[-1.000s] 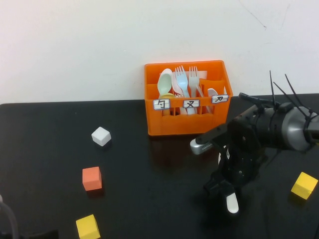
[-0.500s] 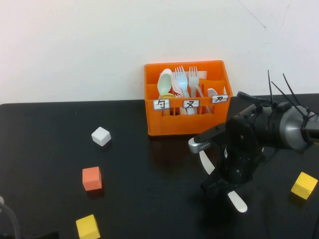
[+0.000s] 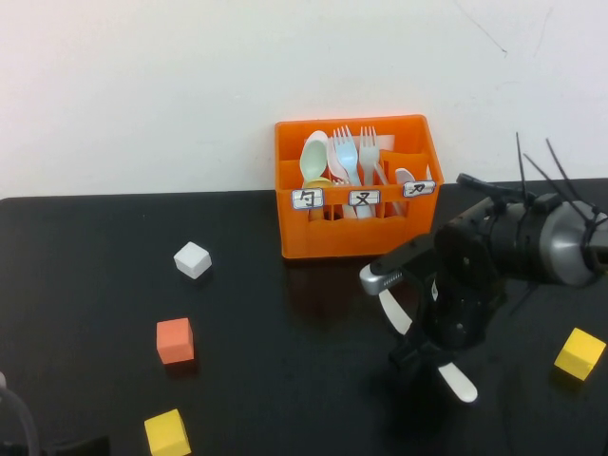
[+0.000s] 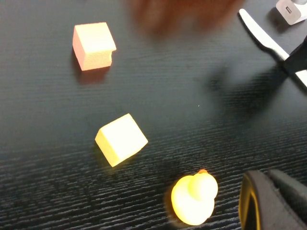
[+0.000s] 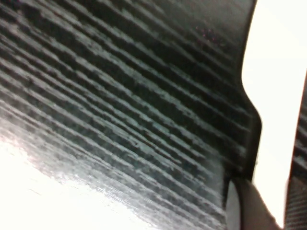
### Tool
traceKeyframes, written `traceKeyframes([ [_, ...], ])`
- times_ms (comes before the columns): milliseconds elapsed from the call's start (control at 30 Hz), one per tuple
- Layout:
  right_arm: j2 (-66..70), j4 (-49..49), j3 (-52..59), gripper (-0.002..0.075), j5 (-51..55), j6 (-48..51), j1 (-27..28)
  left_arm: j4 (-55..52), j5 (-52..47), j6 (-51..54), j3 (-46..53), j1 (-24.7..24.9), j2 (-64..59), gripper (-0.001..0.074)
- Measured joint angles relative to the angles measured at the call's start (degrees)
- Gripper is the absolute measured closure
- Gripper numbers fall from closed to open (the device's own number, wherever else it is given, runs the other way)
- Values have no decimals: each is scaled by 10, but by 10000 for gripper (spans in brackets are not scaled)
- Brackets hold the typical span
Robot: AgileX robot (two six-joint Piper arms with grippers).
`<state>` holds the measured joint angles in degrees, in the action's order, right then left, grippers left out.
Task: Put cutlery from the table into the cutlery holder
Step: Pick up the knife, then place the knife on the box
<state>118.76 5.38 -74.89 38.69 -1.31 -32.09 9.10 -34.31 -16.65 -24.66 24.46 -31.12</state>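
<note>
The orange cutlery holder [image 3: 356,237] stands at the back of the black table [image 3: 266,323]. A mint-green spoon [image 3: 313,157] stands in its left compartment. My right gripper [image 3: 425,353] is in front of the holder and to its right, shut on the cream-white knife [image 3: 391,312]. The knife hangs slanted just above the table, both ends sticking out. It also shows in the left wrist view [image 4: 264,36] and fills the edge of the right wrist view [image 5: 273,96]. My left gripper [image 4: 268,201] is raised above the table's near left, shut and empty.
White and blue forks [image 3: 348,157] stand in the holder. A white cube [image 3: 193,259], an orange cube [image 3: 175,341] and a yellow cube [image 3: 167,433] lie on the left; another yellow cube [image 3: 579,352] on the right. A yellow toy duck [image 4: 193,199] sits beside my left gripper.
The knife's far end has come into view from behind my right gripper, and its near end has swung right. The left arm has not moved.
</note>
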Motion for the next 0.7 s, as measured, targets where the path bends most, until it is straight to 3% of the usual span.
traceKeyframes([
  [700, -173, -58, 4, 575, -14, 95, 0, -3, 10, 0, 0, 0, 0, 736],
])
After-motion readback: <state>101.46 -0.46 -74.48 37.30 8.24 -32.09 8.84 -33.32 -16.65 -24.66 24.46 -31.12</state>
